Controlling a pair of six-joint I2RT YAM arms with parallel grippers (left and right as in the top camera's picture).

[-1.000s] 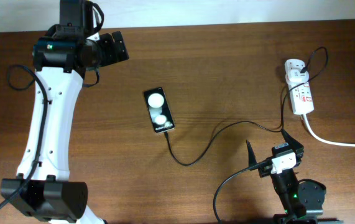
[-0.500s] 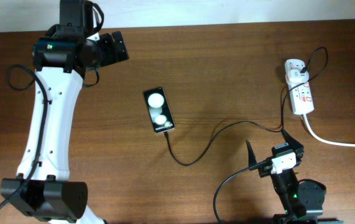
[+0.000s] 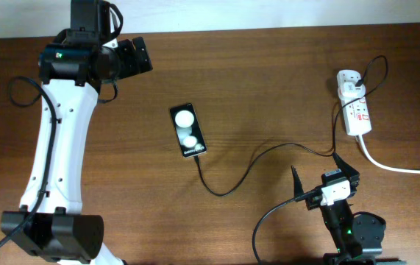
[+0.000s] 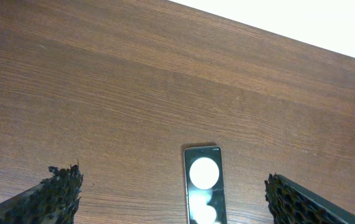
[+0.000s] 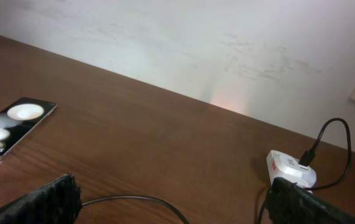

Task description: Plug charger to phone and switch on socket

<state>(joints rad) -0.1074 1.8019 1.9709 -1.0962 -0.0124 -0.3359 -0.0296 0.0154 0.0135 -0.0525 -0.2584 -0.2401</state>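
Nothing has moved in the last second: left jaws and right jaws both hang apart and empty, the phone (image 3: 187,131) lies mid-desk with the charger (image 3: 283,145) tip at its 5 o'clock corner, and the socket (image 3: 357,110) sits untouched at 2 o'clock, so I judge the task stalled.

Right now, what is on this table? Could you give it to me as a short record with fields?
phone: lies flat mid-table, white patches up
charger: thin black cable curving from the phone's near end to the socket; whether the tip is seated cannot be told
socket: white strip at the far right, thick white cord trailing off right
switch state: cannot tell
left gripper: open, empty, above bare table
right gripper: open, empty, close to the cable
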